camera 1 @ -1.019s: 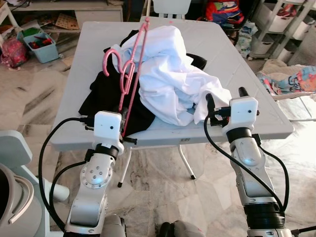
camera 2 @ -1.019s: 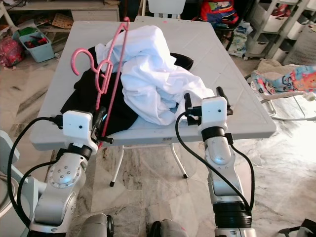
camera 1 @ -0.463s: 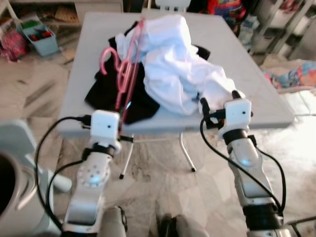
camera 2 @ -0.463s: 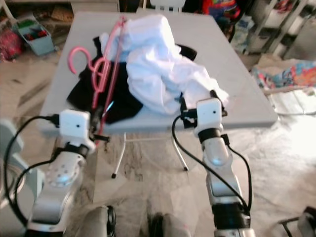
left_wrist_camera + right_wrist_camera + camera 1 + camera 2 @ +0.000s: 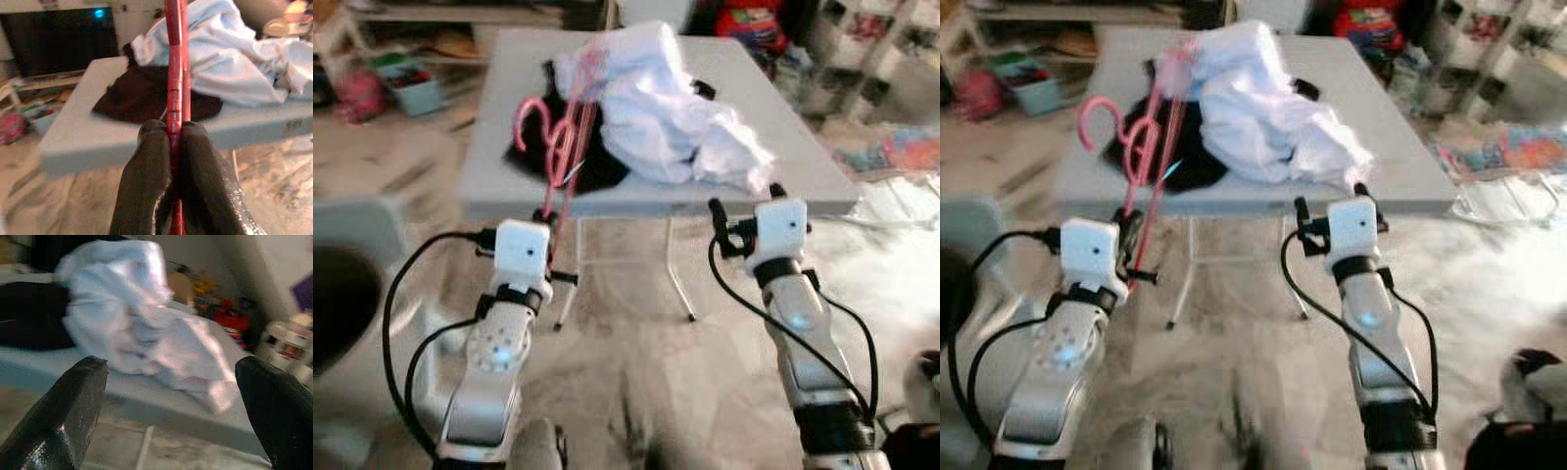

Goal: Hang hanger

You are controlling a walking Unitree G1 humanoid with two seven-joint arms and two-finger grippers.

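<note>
A pink plastic hanger (image 5: 566, 137) stands upright in front of the grey folding table (image 5: 499, 137), its hook curling to the left. My left gripper (image 5: 170, 142) is shut on the hanger's lower bar (image 5: 173, 88), held off the table's near edge. A heap of white cloth (image 5: 671, 117) lies on the table over a black garment (image 5: 533, 152). My right gripper (image 5: 741, 201) is open with nothing between its fingers (image 5: 73, 406), in the air short of the table's front edge.
A light blue bin (image 5: 406, 88) of small items sits on the floor at far left. Shelving (image 5: 871, 39) and colourful cloth (image 5: 901, 152) lie to the right. A pale rounded object (image 5: 352, 284) is close on my left. Marble floor lies under the table.
The whole view has pulled back from the table and blurred, so the camera moved away. The hanger has come off the table with my left gripper. The right gripper stays open.
</note>
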